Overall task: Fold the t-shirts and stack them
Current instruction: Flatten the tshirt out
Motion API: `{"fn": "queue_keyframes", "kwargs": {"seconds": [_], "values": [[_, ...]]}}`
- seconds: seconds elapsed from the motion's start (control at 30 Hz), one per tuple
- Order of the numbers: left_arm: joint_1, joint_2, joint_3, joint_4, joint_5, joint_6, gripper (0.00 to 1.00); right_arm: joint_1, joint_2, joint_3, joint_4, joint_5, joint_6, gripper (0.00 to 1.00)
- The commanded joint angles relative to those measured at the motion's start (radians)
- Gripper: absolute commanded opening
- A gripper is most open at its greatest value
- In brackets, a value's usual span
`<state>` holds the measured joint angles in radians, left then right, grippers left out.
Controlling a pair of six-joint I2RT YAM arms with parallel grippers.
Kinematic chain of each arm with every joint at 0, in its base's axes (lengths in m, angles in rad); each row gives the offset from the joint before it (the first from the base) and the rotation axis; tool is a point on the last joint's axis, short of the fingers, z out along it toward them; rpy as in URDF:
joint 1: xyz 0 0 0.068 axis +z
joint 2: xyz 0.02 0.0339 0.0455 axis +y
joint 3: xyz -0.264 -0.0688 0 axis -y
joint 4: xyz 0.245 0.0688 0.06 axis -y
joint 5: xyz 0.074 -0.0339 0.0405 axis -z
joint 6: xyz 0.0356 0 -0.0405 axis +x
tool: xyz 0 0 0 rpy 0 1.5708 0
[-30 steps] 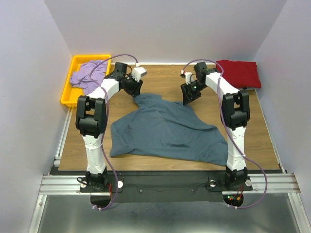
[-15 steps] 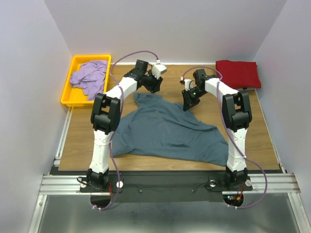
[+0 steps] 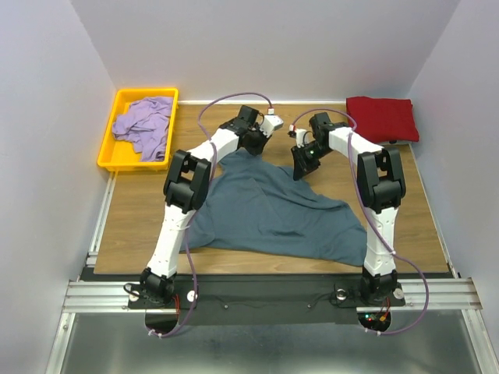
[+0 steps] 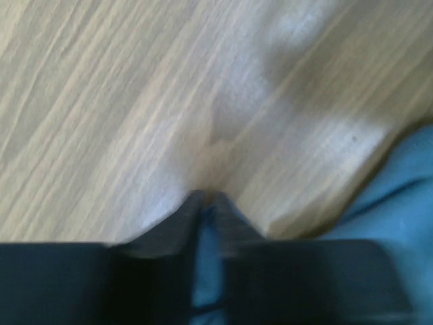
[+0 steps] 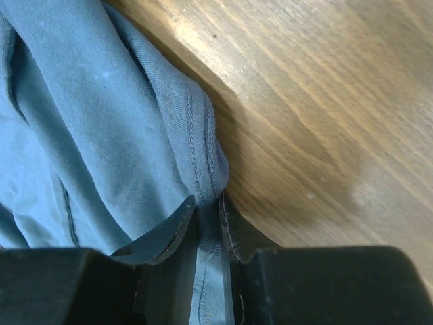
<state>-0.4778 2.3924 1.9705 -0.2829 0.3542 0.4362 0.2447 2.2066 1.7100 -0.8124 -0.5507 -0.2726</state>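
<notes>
Change: your left gripper (image 3: 257, 140) swung from beside the yellow tray (image 3: 107, 152) to the slate blue-grey t-shirt (image 3: 265, 206) and closed.
Meaning: both grips looked set for spreading it.
Left fingers (image 4: 172, 223): pinched blue cloth.
Right gripper (image 5: 206, 203): pinched the hem, farther from the tray.
Shirt: lay rumpled, well apart from the tray.

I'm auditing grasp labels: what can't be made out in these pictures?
Left wrist view: motion blur hides how much blue-grey shirt the left tool pinches.
Right wrist view: the right tool grips a hem; the frame's left edge cuts off the rest.
Top view: the left arm covers the shirt's left edge; the arms hide both tools' fingertips.
</notes>
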Motion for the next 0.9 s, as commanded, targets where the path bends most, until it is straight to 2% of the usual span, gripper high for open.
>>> {"fn": "queue_keyframes", "kwargs": {"seconds": [0.0,0.03,0.27,0.33,0.4,0.43,0.47,0.5,0.63,0.87], "values": [[-0.007,0.042,0.114,-0.094,-0.076,0.009,0.08,0.013,-0.042,-0.032,-0.002,0.023,-0.002,0.24],[-0.005,0.054,0.135,-0.101,-0.086,0.013,0.0,0.01,-0.045,-0.039,-0.002,0.028,0.0,0.24],[0.065,-0.001,0.202,0.06,0.0,-0.043,0.0,0.011,-0.061,-0.058,0.009,0.083,0.0,0.25],[0.071,-0.006,0.224,0.048,0.031,-0.06,0.0,0.011,-0.059,-0.055,0.009,0.083,0.0,0.24],[0.071,-0.019,0.252,0.008,0.066,-0.066,0.15,0.011,-0.054,-0.05,0.009,0.077,0.004,0.25],[0.064,-0.028,0.22,0.004,0.072,-0.073,0.24,0.011,-0.054,-0.049,0.007,0.074,0.006,0.25],[0.061,-0.042,0.196,0.001,0.084,-0.071,0.27,0.011,-0.053,-0.047,0.009,0.071,0.007,0.24],[0.054,-0.064,0.171,0.002,0.083,-0.07,0.37,0.011,-0.053,-0.047,0.009,0.066,0.009,0.24],[0.033,-0.082,0.079,-0.002,0.06,-0.073,0.42,0.01,-0.054,-0.049,0.009,0.063,0.012,0.25],[0.004,-0.053,0.053,-0.059,0.028,-0.063,0.5,0.011,-0.054,-0.053,0.01,0.06,0.012,0.25]]}}
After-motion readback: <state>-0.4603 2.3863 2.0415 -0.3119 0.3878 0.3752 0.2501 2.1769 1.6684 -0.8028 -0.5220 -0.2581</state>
